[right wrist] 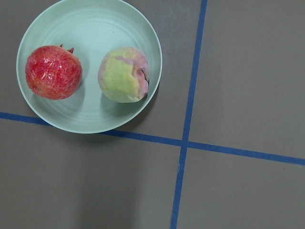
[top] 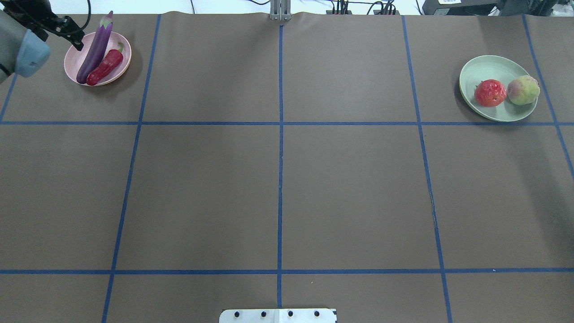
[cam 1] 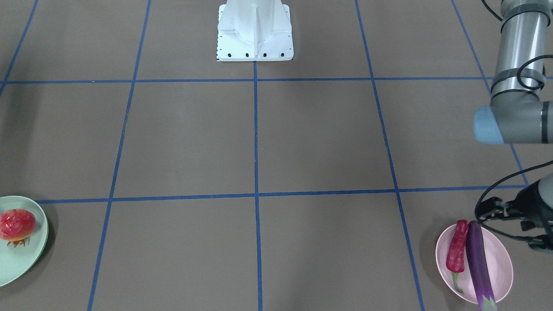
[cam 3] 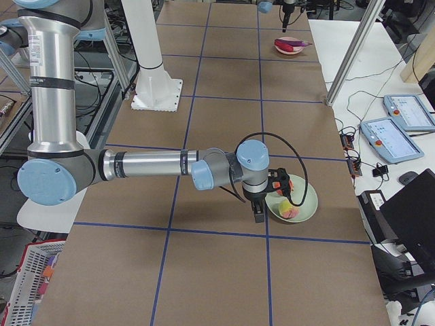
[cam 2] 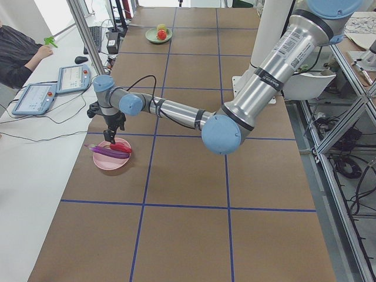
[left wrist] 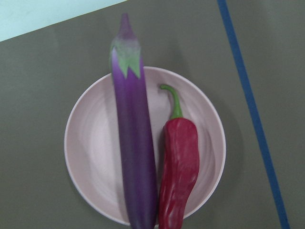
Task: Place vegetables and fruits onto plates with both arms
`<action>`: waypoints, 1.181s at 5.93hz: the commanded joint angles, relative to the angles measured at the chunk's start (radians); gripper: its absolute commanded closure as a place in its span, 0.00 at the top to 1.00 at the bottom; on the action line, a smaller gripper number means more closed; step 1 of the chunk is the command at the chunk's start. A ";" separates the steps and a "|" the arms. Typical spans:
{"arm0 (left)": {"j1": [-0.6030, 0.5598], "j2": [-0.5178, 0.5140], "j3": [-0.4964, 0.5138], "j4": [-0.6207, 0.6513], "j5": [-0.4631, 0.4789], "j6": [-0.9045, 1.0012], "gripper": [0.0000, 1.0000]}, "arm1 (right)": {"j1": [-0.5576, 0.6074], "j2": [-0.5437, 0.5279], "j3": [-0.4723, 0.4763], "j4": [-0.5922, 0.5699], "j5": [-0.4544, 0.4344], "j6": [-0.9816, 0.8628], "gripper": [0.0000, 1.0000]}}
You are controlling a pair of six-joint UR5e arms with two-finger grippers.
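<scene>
The purple eggplant (top: 95,49) and the red chili pepper (top: 105,66) lie side by side on the pink plate (top: 123,47) at the table's far left corner; the left wrist view shows the eggplant (left wrist: 136,157), the chili (left wrist: 180,176) and the plate (left wrist: 95,143) from straight above. My left gripper (top: 74,33) hovers at that plate's outer edge, open and empty. The pomegranate-like fruit (top: 489,93) and the peach (top: 523,90) sit on the green plate (top: 489,67) at the far right. My right gripper (cam 3: 258,212) hangs beside that plate; it is open.
The white robot base (top: 278,315) stands at the near edge of the table's middle. Blue tape lines divide the brown table into squares. Beyond the far edge are tablets (cam 2: 35,97), cables and a seated person. A metal pole (cam 2: 88,47) rises at the middle of the far edge.
</scene>
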 commanded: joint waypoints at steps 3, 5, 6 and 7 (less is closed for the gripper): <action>-0.251 0.486 -0.279 0.006 -0.200 0.225 1.00 | 0.001 -0.007 0.006 -0.002 0.003 0.000 1.00; -0.282 0.541 -0.335 0.072 -0.147 0.222 1.00 | 0.001 -0.007 0.009 -0.002 0.003 0.000 1.00; -0.291 0.539 -0.392 0.201 -0.136 0.224 1.00 | 0.001 -0.007 0.011 -0.002 0.003 0.000 1.00; -0.296 0.568 -0.423 0.227 -0.129 0.225 1.00 | 0.001 -0.010 0.001 -0.002 -0.002 0.000 1.00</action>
